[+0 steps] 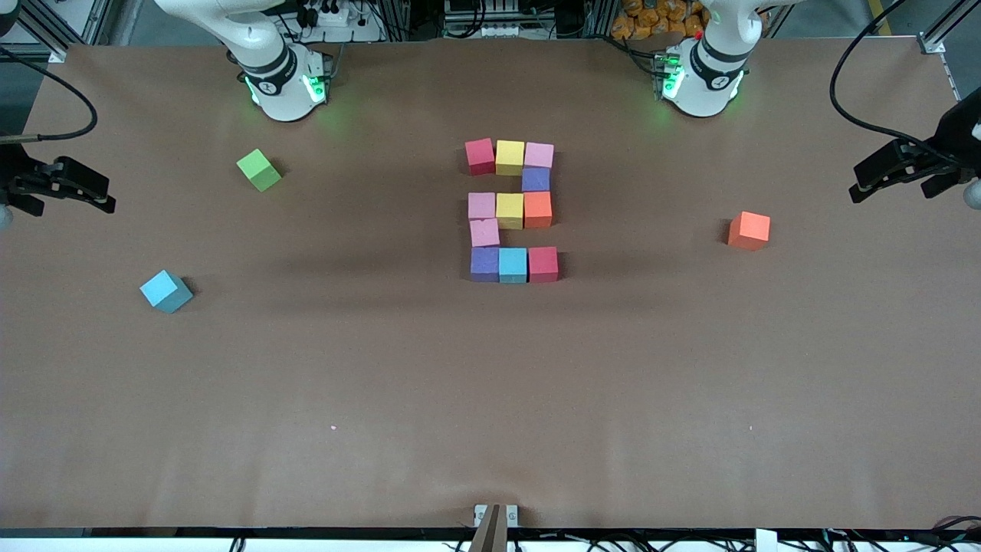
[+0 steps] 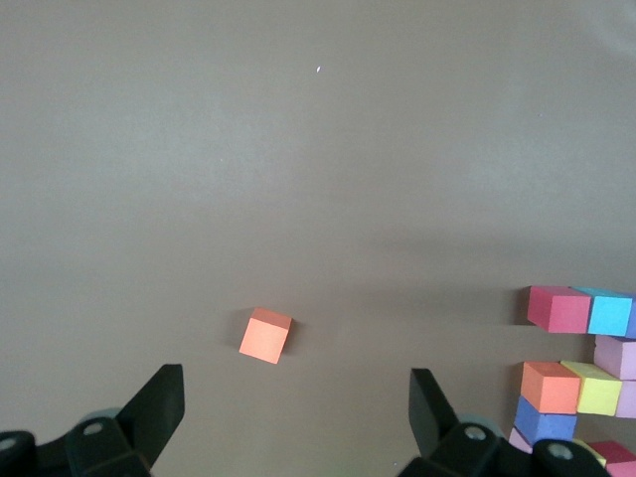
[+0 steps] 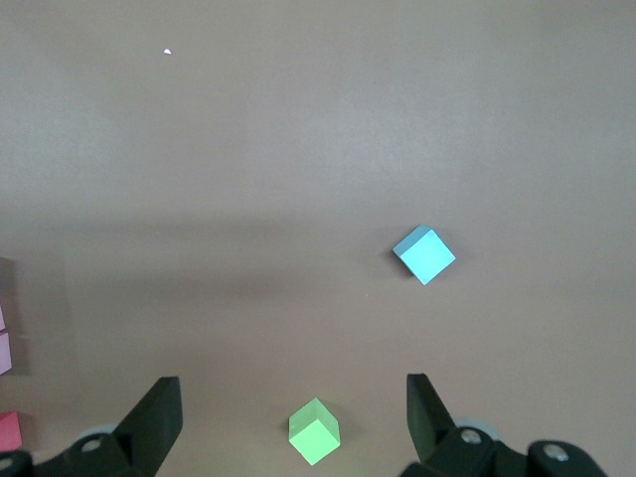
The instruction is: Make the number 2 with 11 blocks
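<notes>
11 small matte foam cubes (image 1: 511,211) sit touching mid-table as a 2; a spare orange foam cube (image 1: 749,230) lies toward the left arm's end, a spare light blue foam cube (image 1: 165,291) toward the right arm's. The left gripper (image 2: 298,397) and right gripper (image 3: 293,407) wait at the table's ends, released and empty.

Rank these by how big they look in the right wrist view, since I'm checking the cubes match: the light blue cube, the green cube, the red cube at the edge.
1. Light blue cube and green cube: alike, so no ranking.
2. Red cube: smallest, but cut off by the edge, so its full size is unsure.
</notes>
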Tool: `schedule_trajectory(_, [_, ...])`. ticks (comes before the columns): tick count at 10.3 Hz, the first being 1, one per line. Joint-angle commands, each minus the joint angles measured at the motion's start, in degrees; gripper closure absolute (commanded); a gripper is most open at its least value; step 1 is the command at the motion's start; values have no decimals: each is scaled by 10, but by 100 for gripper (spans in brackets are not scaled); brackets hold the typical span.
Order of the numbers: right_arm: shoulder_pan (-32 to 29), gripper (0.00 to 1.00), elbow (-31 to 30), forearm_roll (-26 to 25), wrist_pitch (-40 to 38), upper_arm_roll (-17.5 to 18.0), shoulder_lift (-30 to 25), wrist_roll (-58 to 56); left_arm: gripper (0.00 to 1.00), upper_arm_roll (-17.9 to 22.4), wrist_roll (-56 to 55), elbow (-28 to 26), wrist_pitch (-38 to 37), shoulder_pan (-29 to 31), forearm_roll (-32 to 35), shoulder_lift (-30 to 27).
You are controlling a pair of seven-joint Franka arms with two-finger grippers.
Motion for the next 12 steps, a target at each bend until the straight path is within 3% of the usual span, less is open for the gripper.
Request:
schedule_trajectory(1, [-7, 0, -3, 0, -2, 4, -5, -7, 0, -3, 32, -3, 8, -2, 9, -1])
schedule_trajectory(12, [-7, 0, -3, 1, -2, 4, -5, -7, 0, -17, 33, -4, 9, -8, 8, -1])
